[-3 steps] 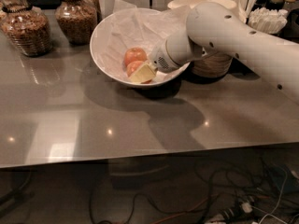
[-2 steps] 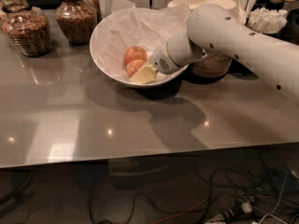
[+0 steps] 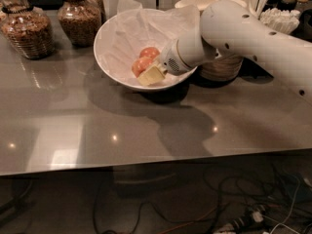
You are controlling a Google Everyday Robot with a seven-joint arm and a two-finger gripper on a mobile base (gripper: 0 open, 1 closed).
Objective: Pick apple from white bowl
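camera view | claw [image 3: 152, 74] reaches from the right, low inside the white bowl [image 3: 104, 38] on the bench [image 3: 97, 130], to get at the apple [image 3: 142, 64] | grip: cannot tell opening or hold | apple right of bowl's middle, against the claw | roundish, no clear long axis, stem hidden

Cream gripper [image 3: 151, 75] inside white bowl [image 3: 104, 32], beside orange-red apple [image 3: 141, 64].

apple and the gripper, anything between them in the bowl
Nothing shows between them in the camera view: the gripper is down inside the white bowl, right against the lower side of the apple, over the paper lining.
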